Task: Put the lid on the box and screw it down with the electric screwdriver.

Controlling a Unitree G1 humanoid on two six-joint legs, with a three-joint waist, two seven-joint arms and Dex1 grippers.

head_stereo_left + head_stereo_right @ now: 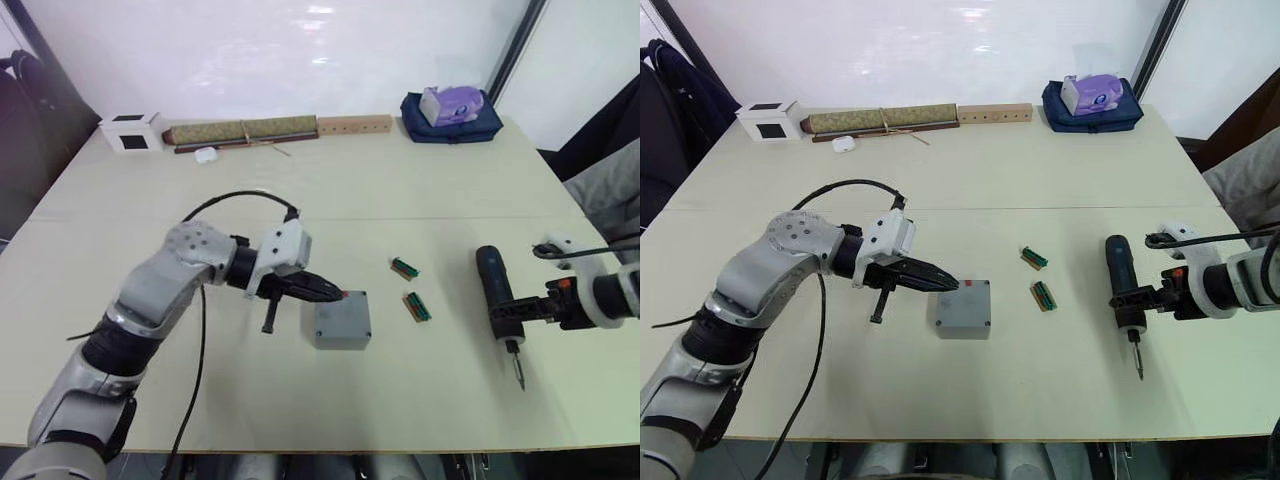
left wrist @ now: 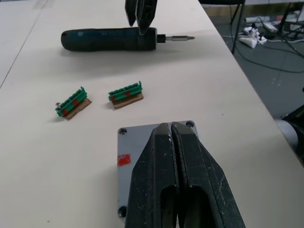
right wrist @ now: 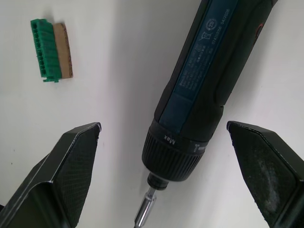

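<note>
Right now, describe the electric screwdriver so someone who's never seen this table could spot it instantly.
On the pale table, look toward the robot's right side, past the two small green parts. The electric screwdriver lies flat between the open right gripper fingers: a thick dark blue-black stick with a thin metal bit.

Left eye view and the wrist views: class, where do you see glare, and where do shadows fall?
Left eye view: bright glare washes the back wall. Right wrist view: the electric screwdriver throws a soft shadow across the table toward the green terminal block. Left wrist view: a thin dark shadow lies under the electric screwdriver.
</note>
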